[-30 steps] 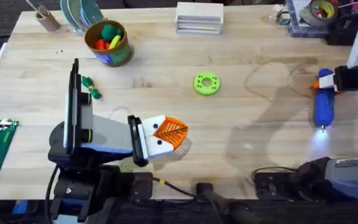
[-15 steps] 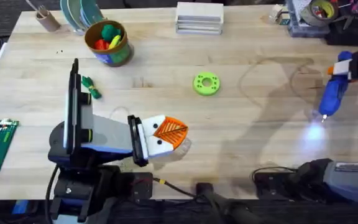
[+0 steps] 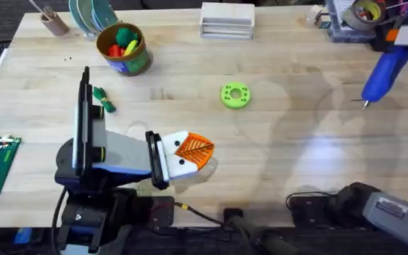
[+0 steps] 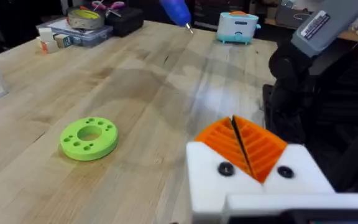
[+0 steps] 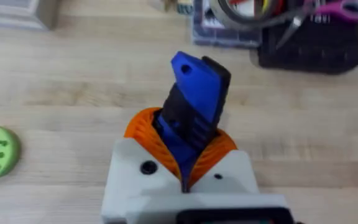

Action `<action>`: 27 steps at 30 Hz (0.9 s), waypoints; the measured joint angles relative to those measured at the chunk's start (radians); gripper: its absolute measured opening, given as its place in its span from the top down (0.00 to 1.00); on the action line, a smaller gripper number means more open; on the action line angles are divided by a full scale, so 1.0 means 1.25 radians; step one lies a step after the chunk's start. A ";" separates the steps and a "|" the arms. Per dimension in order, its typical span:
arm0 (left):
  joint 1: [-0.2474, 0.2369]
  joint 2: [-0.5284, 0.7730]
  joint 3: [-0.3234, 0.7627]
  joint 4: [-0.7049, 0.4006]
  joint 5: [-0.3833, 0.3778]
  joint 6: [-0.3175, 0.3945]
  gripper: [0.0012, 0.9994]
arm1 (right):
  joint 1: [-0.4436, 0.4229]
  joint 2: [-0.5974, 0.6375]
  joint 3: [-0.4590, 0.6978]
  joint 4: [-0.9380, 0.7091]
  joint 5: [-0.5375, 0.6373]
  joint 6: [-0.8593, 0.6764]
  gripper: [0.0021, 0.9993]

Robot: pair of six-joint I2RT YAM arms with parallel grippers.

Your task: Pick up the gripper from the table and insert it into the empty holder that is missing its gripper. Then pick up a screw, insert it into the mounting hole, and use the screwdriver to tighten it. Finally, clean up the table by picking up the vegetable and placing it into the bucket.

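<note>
**Right hand lifted the screwdriver; left hand hovered pressed together above the surface**

At the upper right of the overhead frame, the right hand (image 5: 185,180) pinched the blue screwdriver (image 3: 382,72) between its orange pads, the tool tilted with its thin bit aimed down and to the left, clear of the surface (image 3: 289,134). The right wrist view showed the tool's blue and black body standing up out of the closed pads.

At the lower left of the overhead frame, the left hand (image 3: 193,151) lay low over the surface with its white body pointing right and its orange ribbed fingers (image 4: 253,146) pressed together, holding nothing.

A round green disc (image 3: 235,95) with holes sat near the middle. The vegetable (image 3: 104,99) lay on the wood left of centre, above the left arm. Just above it, at the upper left, stood the bucket (image 3: 125,48), orange inside, holding green, red and yellow plush toys. A small tan cup (image 3: 53,21) with sticks stood at the far upper left.
</note>
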 joint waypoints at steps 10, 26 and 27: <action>0.000 0.000 0.000 0.000 0.000 0.000 1.00 | 0.113 -0.207 -0.002 0.006 -0.032 0.044 0.97; 0.000 0.000 0.000 0.000 0.000 0.000 1.00 | 0.396 -0.401 -0.247 0.434 -0.120 0.221 0.97; 0.000 0.000 0.000 0.000 0.000 0.000 1.00 | 0.413 -0.400 -0.256 0.449 -0.120 0.230 0.97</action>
